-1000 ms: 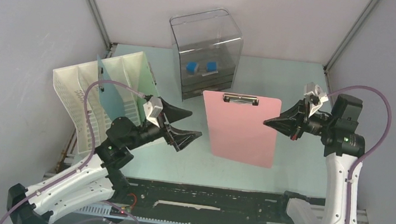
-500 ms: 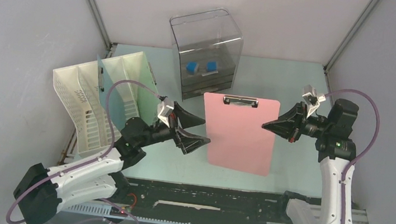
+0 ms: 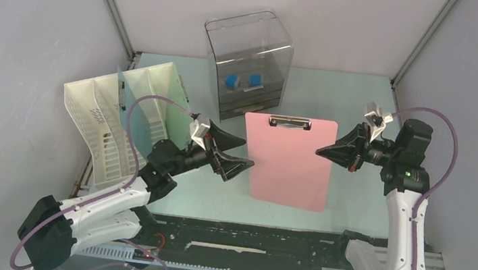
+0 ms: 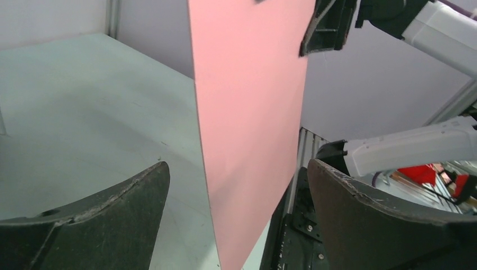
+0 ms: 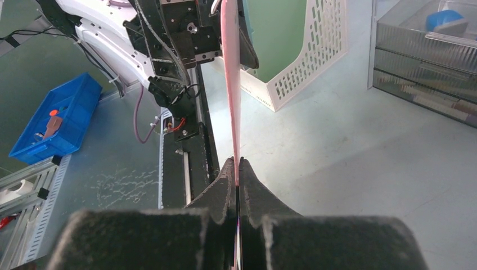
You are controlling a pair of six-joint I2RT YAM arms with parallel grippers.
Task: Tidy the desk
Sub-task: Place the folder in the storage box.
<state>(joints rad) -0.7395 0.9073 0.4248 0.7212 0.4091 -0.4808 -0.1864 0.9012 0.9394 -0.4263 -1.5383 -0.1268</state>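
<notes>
The desk [image 3: 362, 101] is a pale mint-green tabletop. My right gripper [image 3: 324, 151] is shut on the right edge of a pink clipboard [image 3: 291, 158] and holds it off the desk; the right wrist view shows the board edge-on [image 5: 230, 84] pinched between the fingertips [image 5: 236, 163]. My left gripper [image 3: 247, 156] is open at the clipboard's left edge. In the left wrist view the board's edge [image 4: 247, 112] stands between the spread fingers [image 4: 237, 166], touching neither.
A white slotted file rack [image 3: 109, 120] with a green folder [image 3: 159, 99] stands at the left. A clear drawer box [image 3: 247, 65] with blue items [image 3: 231, 80] stands at the back. A black rail [image 3: 244, 241] runs along the front edge.
My left gripper has moved right, up to the clipboard's left edge, still open. The right gripper lowered the clipboard slightly and has kept its hold.
</notes>
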